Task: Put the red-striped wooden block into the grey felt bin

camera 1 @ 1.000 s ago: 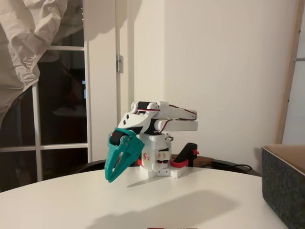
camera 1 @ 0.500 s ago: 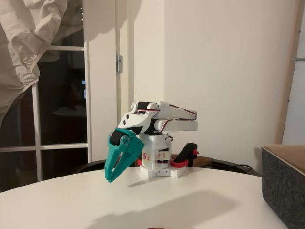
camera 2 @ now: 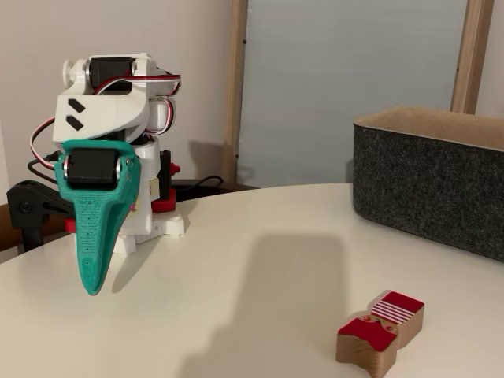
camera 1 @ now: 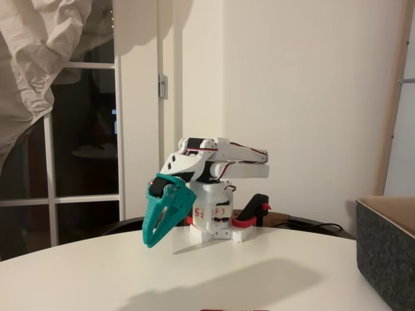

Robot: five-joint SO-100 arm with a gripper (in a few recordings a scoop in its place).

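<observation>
Hand (camera 2: 93,285) closed, empty, hanging above bench (camera 2: 236,268) at left. Block (camera 2: 382,329) near right, bin (camera 2: 429,181) beyond it. Block looks stiff, light; grip across narrow sides.

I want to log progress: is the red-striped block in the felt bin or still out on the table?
Out. The red-striped wooden block lies on the white table, apart from the grey felt bin; the folded arm's teal gripper hangs shut, away from it.

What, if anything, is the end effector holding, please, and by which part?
Nothing: the end effector is shut and empty, above the table; the block lies apart, untouched.
</observation>
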